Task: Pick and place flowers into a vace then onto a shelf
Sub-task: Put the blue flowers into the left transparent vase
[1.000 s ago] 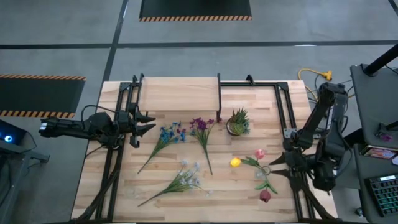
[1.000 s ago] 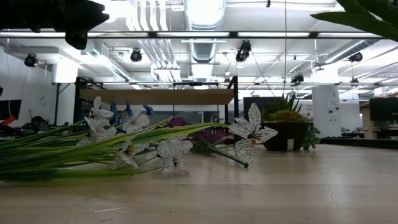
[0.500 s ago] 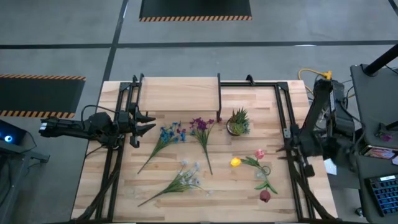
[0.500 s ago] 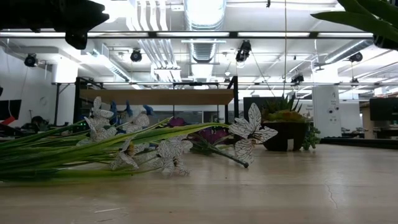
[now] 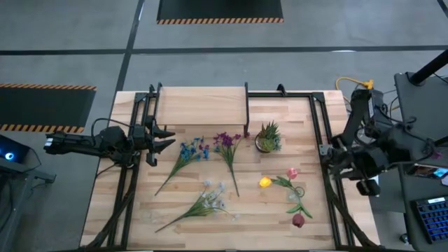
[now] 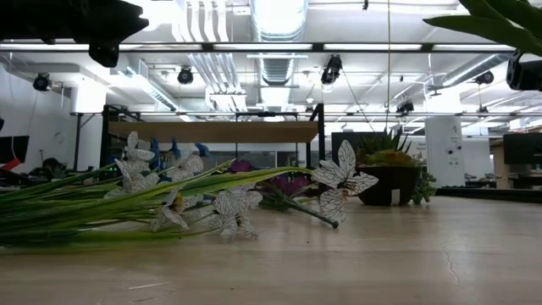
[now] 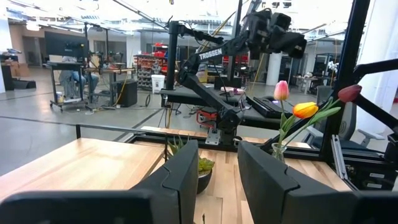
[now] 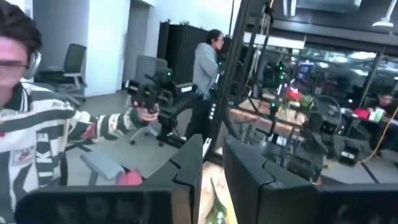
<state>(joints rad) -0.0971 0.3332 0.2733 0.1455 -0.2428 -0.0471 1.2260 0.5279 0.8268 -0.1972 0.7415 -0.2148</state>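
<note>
The blue-bloomed green stem (image 5: 185, 156) lies just beside the narrowly parted, empty left end effector (image 5: 166, 138), stem slanting toward the surface's front; right end effector (image 5: 329, 155) narrowly parted, farther.

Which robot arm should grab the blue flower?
The left one, probably. The left gripper waits over the table just beside the blue flower, its fingers apart. The right gripper is raised near the table's right edge, farther away.
</note>
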